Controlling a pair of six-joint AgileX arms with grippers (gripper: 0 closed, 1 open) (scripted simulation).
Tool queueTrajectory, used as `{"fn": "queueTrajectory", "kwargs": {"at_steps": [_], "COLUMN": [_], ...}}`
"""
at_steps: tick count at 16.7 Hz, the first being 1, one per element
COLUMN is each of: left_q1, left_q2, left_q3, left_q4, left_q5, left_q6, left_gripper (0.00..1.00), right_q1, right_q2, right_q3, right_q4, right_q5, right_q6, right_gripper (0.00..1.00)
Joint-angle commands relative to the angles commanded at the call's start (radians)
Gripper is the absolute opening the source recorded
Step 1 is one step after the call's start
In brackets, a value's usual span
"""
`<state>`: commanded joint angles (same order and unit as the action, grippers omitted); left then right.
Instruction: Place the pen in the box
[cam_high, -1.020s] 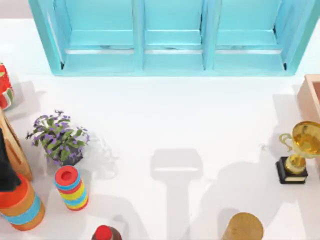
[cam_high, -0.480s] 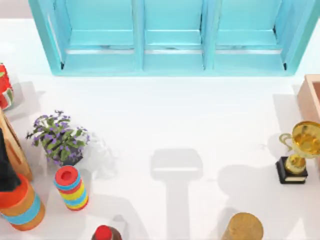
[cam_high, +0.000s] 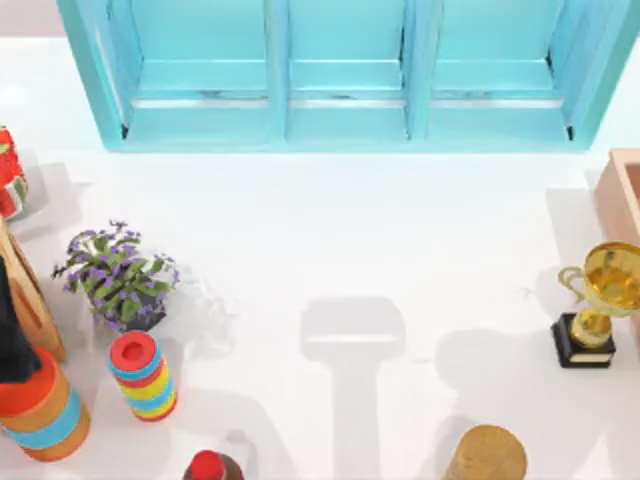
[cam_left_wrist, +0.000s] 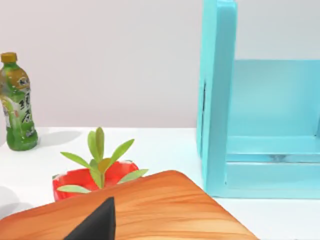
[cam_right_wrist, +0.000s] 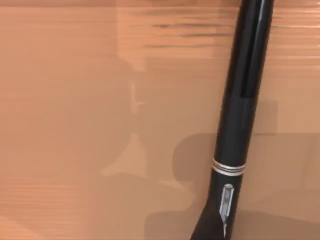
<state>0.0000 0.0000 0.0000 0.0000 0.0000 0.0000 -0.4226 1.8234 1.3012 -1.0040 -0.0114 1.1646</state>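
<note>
Pen (cam_right_wrist: 240, 110): slim, rigid, light, glossy black barrel, likely slippery; it appears to lie over the salmon box (cam_right_wrist: 65, 100) floor in the right wrist view. Grasp mid-barrel, above the silver rings. Either gripper's opening: cannot tell.

The middle of my surface (cam_high: 330, 250) lies open. A turquoise cabinet (cam_high: 345, 75) walls its far edge; a flowering plant (cam_high: 118, 278) and striped can (cam_high: 142, 376) crowd the left edge; a gold trophy (cam_high: 598, 305) stands just beside the box (cam_high: 618, 190) at the right edge.
</note>
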Motion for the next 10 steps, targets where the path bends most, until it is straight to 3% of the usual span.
{"fn": "queueTrajectory", "kwargs": {"at_steps": [4, 10], "left_q1": [0.0, 0.0], "left_q2": [0.0, 0.0], "left_q3": [0.0, 0.0], "left_q4": [0.0, 0.0], "left_q5": [0.0, 0.0], "left_q6": [0.0, 0.0], "left_gripper": [1.0, 1.0], "right_q1": [0.0, 0.0], "right_q2": [0.0, 0.0], "right_q3": [0.0, 0.0], "right_q4": [0.0, 0.0], "right_q5": [0.0, 0.0], "right_q6": [0.0, 0.0], "right_gripper": [0.98, 1.0]}}
